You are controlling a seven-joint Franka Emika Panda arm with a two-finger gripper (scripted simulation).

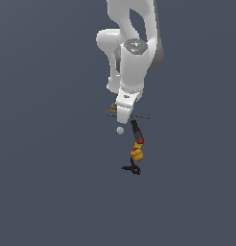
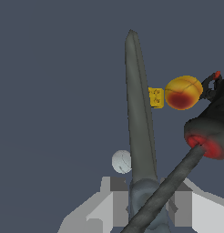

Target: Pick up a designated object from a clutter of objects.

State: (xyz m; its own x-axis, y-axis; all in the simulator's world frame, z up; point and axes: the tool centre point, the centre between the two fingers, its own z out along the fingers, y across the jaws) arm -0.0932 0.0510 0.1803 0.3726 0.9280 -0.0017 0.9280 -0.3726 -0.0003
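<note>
**Tool over the scissors**

My tool (image 1: 121,116) sits over the scissors (image 2: 140,113), fingers either side of the pivot; closed or not, I cannot tell. They are up above the level of the white ball (image 2: 121,161). Next I'd confirm grip, then carry them on up and away.

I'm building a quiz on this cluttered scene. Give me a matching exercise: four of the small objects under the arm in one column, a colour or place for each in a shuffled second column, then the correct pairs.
Column 1
1. small round white ball
2. orange-red ball with a yellow top
3. small black clamp with red tips
4. long grey scissor blades

Column 2
A. farthest from the arm's base in the exterior view
B. directly under the gripper, running between its fingers
C. palest item, lying alone below the level of the blades
D. next to a small yellow block

Pairs: 1-C, 2-D, 3-A, 4-B
</note>
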